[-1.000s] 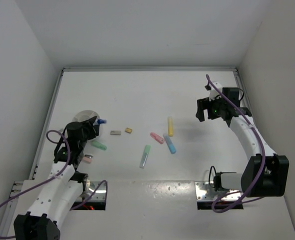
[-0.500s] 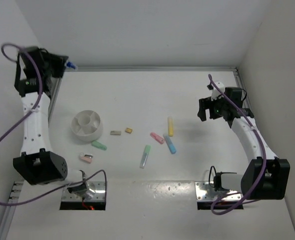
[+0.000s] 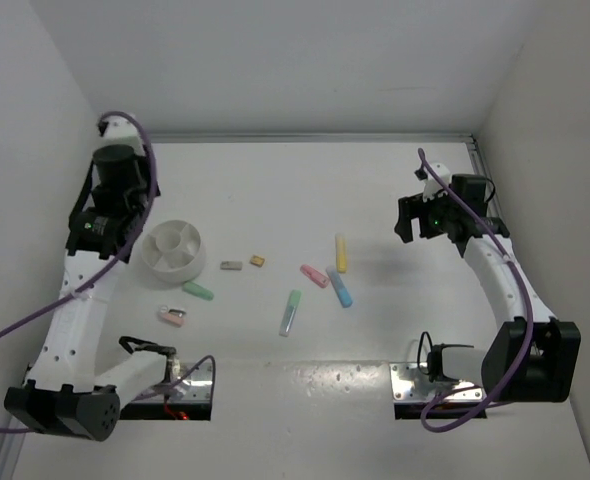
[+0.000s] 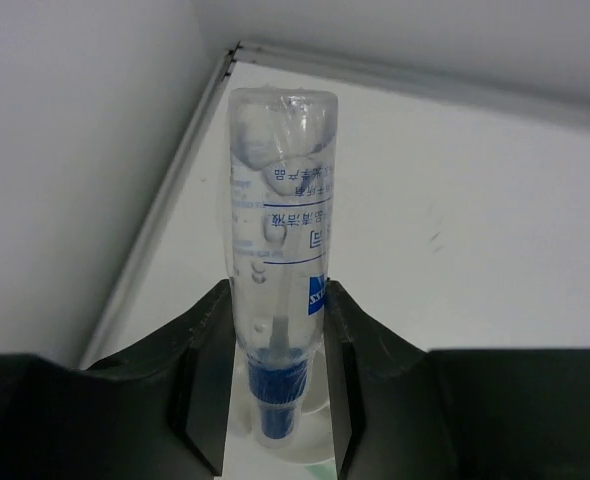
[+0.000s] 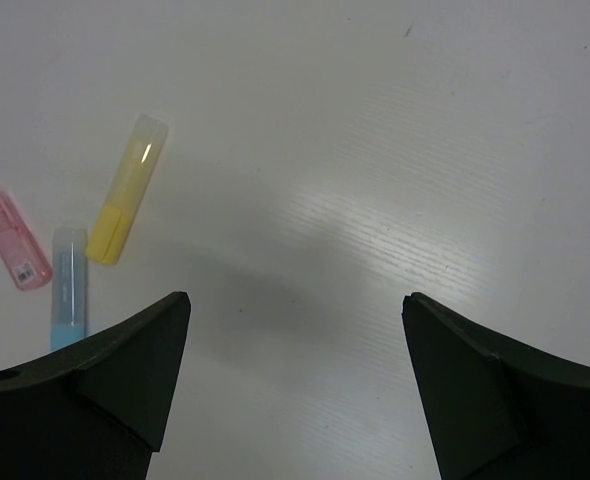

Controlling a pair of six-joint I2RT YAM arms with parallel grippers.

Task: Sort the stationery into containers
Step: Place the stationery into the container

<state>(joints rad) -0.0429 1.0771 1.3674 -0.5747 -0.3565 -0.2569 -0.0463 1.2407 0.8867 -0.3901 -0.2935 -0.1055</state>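
Note:
My left gripper (image 4: 278, 300) is shut on a clear blue-capped bottle (image 4: 280, 200), which stands upright between the fingers with its blue cap down. Under the cap shows the rim of the round white bowl (image 4: 320, 405). From above, the left gripper (image 3: 125, 238) hangs high near the far left corner. My right gripper (image 5: 295, 300) is open and empty above bare table, right of a yellow marker (image 5: 125, 190), a pink marker (image 5: 15, 240) and a blue marker (image 5: 68, 290). The right gripper (image 3: 410, 222) is at the right side.
On the table lie a pale green marker (image 3: 291, 312), a green marker (image 3: 198, 291), a pink piece (image 3: 172, 316), a grey block (image 3: 231, 266) and a tan block (image 3: 258, 261). White walls close in the left, back and right sides.
The left arm, holding the bottle, swung from low by the bowl up to the far left corner. The right arm has barely moved.

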